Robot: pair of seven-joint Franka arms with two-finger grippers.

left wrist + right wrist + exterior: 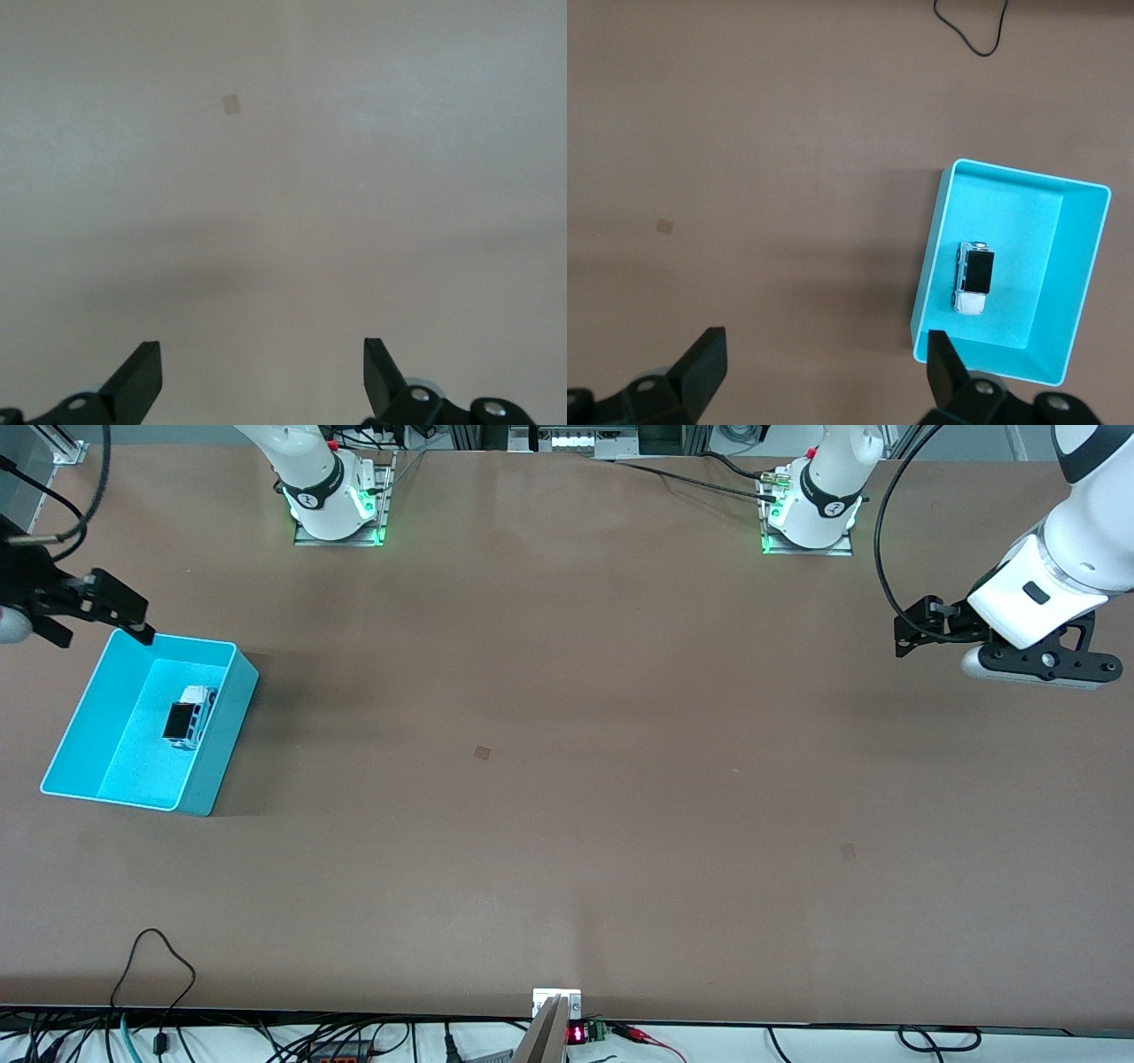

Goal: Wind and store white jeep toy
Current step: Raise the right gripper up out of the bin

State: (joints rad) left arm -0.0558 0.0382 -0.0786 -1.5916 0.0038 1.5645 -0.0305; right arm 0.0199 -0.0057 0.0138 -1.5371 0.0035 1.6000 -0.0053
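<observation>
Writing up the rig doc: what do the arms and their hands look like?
Both arms are glossy white with black joint rings bearing a small white logo, on metal base plates lit green. Black cables run along each. The left hand hangs from a white wrist block with a black mounting bar; the right hand is black with a white rounded part. Both have two black wedge-shaped fingers.

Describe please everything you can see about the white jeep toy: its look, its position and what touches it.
The white jeep toy is a tiny car with a white body, a black roof panel and dark windows; it looks like plastic. It sits upright on its wheels on the floor of the turquoise bin, close beside the long wall nearer the table's middle. Only the bin floor touches it; neither gripper holds it. The bin stands toward the right arm's end of the table.
</observation>
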